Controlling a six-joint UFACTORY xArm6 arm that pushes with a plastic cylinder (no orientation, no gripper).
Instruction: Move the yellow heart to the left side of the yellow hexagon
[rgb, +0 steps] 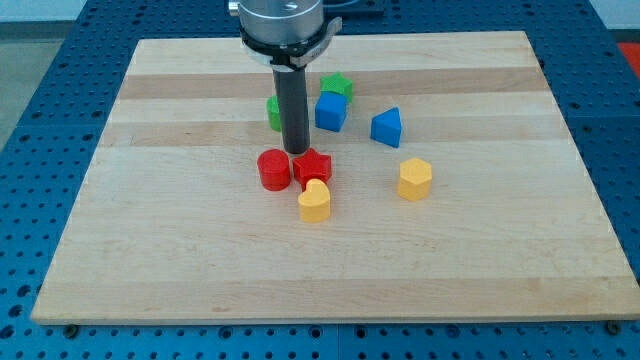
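The yellow heart (314, 201) lies near the board's middle, just below a red star-like block (313, 167). The yellow hexagon (414, 179) lies to the heart's right, about a hundred pixels away and slightly higher. My tip (298, 151) is at the lower end of the dark rod, just above the gap between the red cylinder (273, 169) and the red star-like block, up and slightly left of the heart and not touching it.
A blue cube (332, 111) and a blue triangular block (386, 127) lie above the hexagon's side. A green star-like block (337, 86) sits behind the blue cube. A green block (273, 112) is partly hidden behind the rod.
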